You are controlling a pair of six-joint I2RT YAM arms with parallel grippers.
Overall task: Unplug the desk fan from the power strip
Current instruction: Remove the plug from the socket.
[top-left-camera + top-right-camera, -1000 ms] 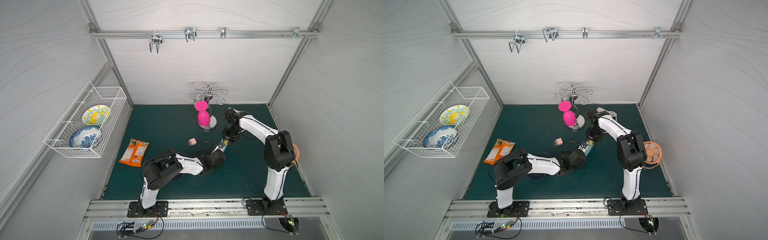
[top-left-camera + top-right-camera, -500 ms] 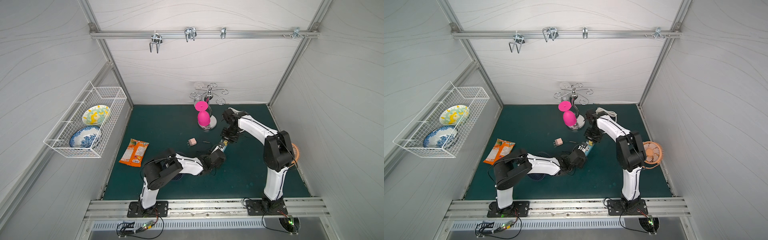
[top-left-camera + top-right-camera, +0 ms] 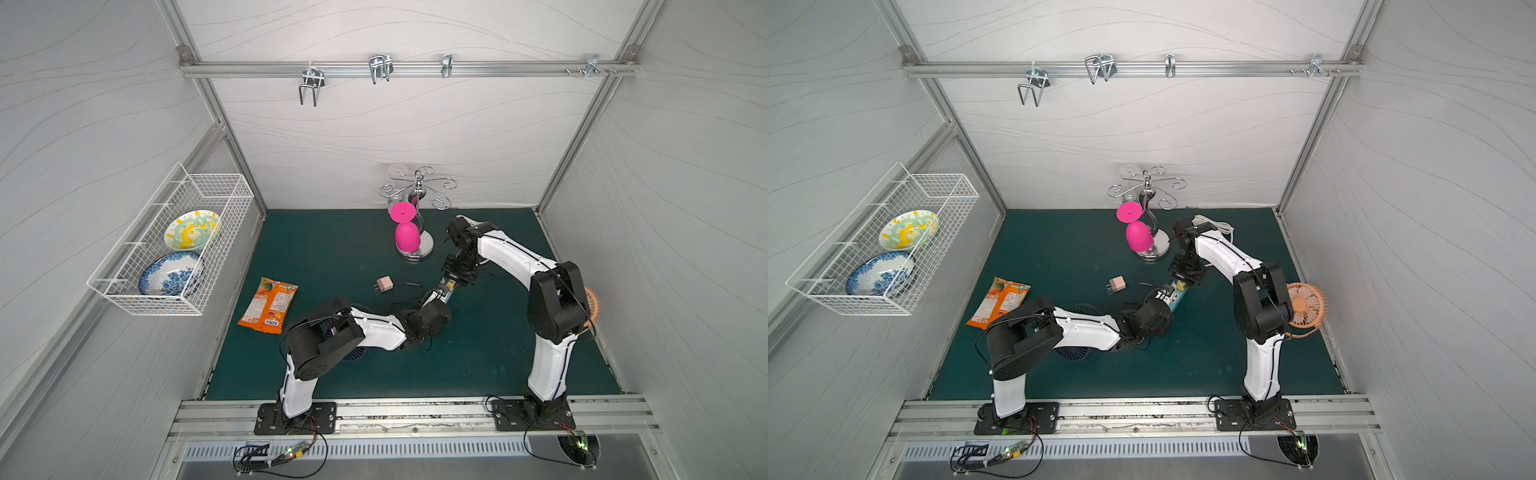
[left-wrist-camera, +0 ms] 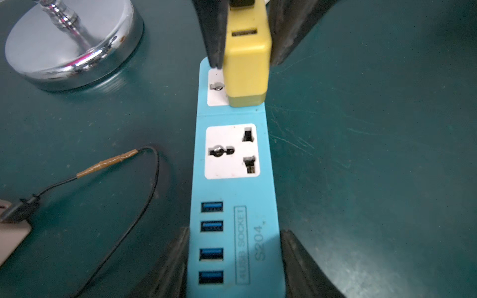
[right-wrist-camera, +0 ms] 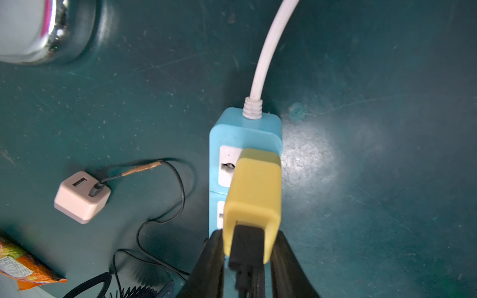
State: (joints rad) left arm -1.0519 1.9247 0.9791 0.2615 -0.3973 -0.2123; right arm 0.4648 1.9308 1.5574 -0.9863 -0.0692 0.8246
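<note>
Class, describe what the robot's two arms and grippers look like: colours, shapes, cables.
The left arm and right arm have glossy white shells, bulky black joints and thin black cables. The left gripper and right gripper each carry two black tapered fingers.

green mat point(image 3: 332, 249): power strip point(image 4: 232, 206), snack bag point(image 3: 269, 305)

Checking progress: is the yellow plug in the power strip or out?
In: the yellow plug sits flush on the power strip, no prongs showing, right pincer shut on it.
</note>
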